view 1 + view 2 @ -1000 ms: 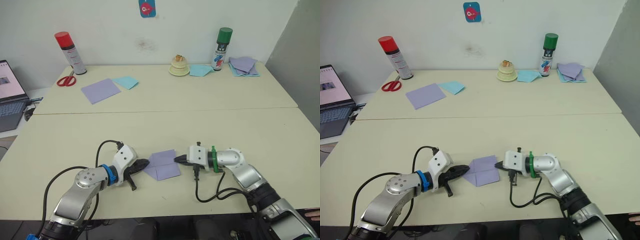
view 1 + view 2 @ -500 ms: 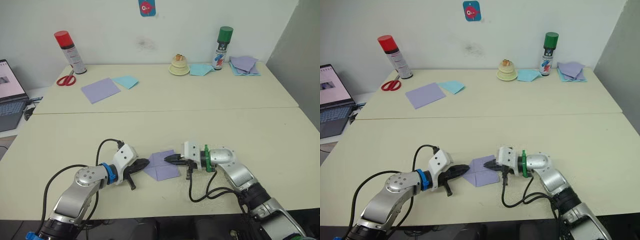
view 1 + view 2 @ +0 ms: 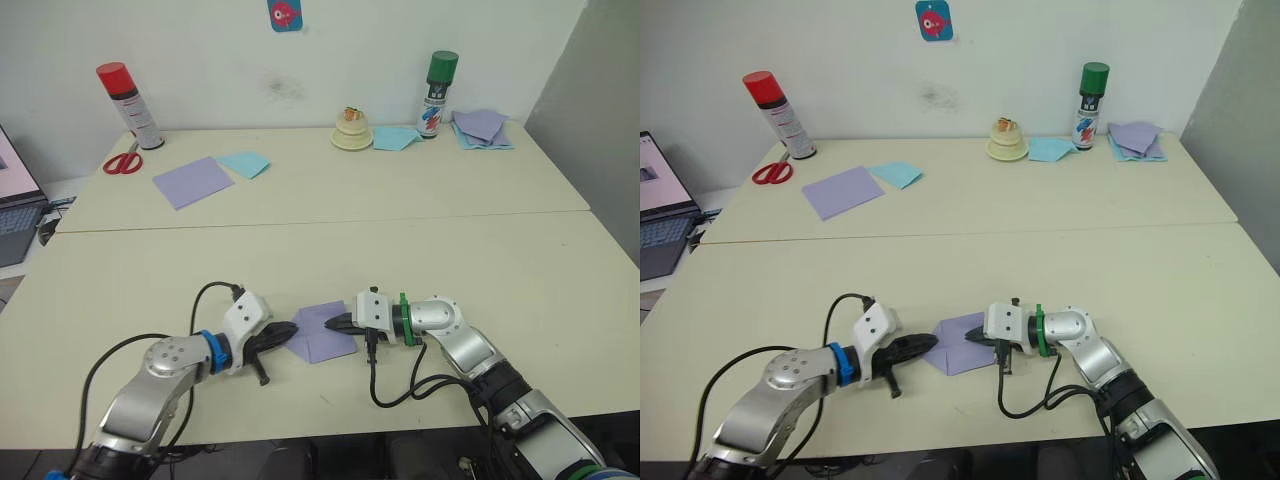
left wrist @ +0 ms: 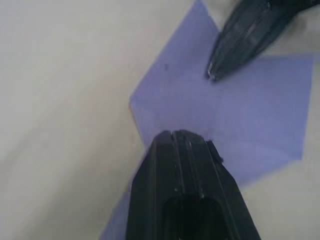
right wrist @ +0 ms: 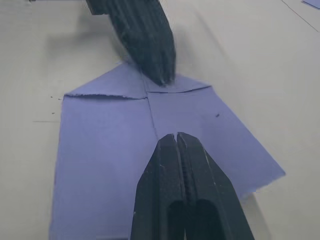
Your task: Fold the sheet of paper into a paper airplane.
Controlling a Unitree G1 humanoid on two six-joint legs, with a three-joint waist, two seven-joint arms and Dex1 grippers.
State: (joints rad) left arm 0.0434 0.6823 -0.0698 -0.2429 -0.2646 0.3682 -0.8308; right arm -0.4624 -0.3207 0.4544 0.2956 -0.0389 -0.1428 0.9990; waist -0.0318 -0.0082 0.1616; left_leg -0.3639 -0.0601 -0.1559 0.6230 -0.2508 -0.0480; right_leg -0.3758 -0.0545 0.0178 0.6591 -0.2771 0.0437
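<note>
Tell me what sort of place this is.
Probably a lab or office workspace set up for paper-folding trials: plain cream tables against a white wall, a laptop at the side, and craft supplies such as scissors, spray cans and spare coloured sheets.

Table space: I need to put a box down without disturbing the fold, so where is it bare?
Bare: the near table right of the right tool, and the middle strip behind the sheet of paper. Crowded: the far edge, from scissors to paper pile.
</note>
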